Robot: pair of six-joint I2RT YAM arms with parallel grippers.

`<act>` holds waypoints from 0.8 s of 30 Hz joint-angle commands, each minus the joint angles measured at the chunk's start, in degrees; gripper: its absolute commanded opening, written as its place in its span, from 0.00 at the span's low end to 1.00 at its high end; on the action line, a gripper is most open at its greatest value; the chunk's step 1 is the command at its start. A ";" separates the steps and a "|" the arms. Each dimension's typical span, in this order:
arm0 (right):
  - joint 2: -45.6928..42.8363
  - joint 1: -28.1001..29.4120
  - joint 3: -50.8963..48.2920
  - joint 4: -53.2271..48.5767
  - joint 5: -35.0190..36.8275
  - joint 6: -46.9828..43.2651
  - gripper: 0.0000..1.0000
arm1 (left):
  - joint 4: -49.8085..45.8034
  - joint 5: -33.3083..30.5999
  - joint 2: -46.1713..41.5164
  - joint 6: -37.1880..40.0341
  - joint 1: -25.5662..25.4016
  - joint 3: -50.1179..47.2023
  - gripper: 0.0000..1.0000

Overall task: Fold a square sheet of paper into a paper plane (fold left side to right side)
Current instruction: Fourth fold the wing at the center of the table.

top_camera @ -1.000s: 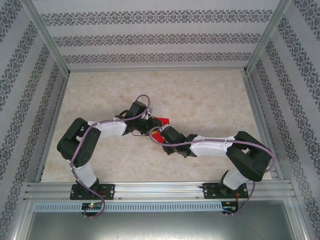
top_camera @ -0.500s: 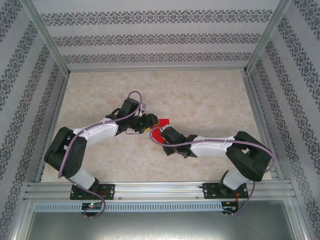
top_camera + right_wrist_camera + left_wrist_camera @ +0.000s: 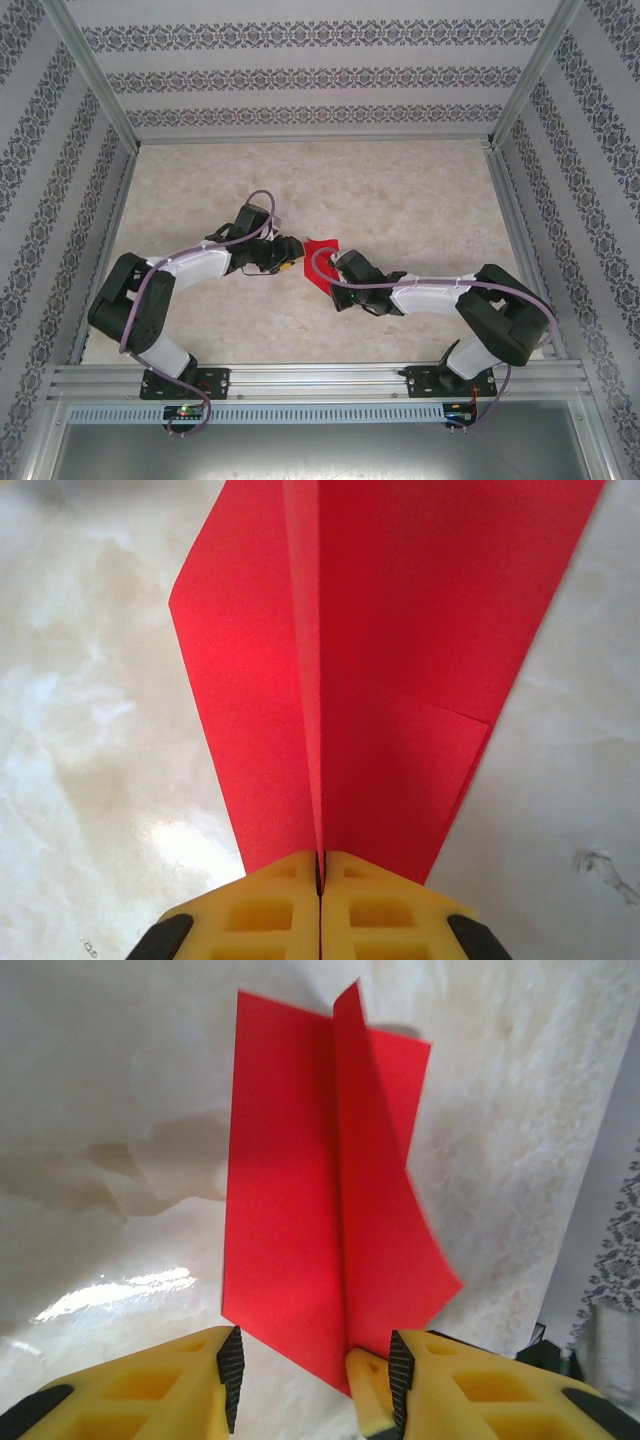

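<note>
Red and thin, a bright paper sheet (image 3: 322, 248) folded to a narrow pointed shape lies near the middle of the pale marbled table (image 3: 420, 190) in the top view. It sits between the two black-and-white arms that reach in from the near edge. The left gripper (image 3: 292, 260) comes at the red paper sheet from the left and the right gripper (image 3: 330, 273) from the near right, both close against it. Patterned grey wallpaper (image 3: 320, 75) lines the walls, and a ribbed aluminium rail (image 3: 320, 380) carries the arm bases.

From the left wrist, the red paper sheet (image 3: 290, 1190) lies on the glossy table (image 3: 110, 1110) with one flap standing up along a centre crease. Its near corner points down between the fingers of the left gripper (image 3: 308, 1365). The yellow fingers (image 3: 160, 1390) with black ribbed pads (image 3: 231, 1360) stand apart and clamp nothing. The raised flap's lower edge just meets the inner side of the finger at the right of this view.

From the right wrist, the red paper sheet (image 3: 420, 620) spreads away over the table (image 3: 80, 740), widening from a narrow end at the fingers. The right gripper (image 3: 320, 868) has its two yellow fingers (image 3: 270, 910) pressed tight together. The upright centre fold runs straight into the seam between them, pinched there. A faint diagonal crease (image 3: 430, 708) crosses the right half.
</note>
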 commanded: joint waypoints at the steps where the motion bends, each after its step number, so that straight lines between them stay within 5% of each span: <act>1: -1.48 -1.84 -1.38 2.69 -5.39 1.79 0.05 | 3.41 2.25 3.06 -0.46 -2.01 2.92 0.44; 24: 0.70 -5.49 -1.84 4.83 -12.38 3.79 0.06 | 3.66 2.72 14.49 -1.28 -4.58 10.40 0.44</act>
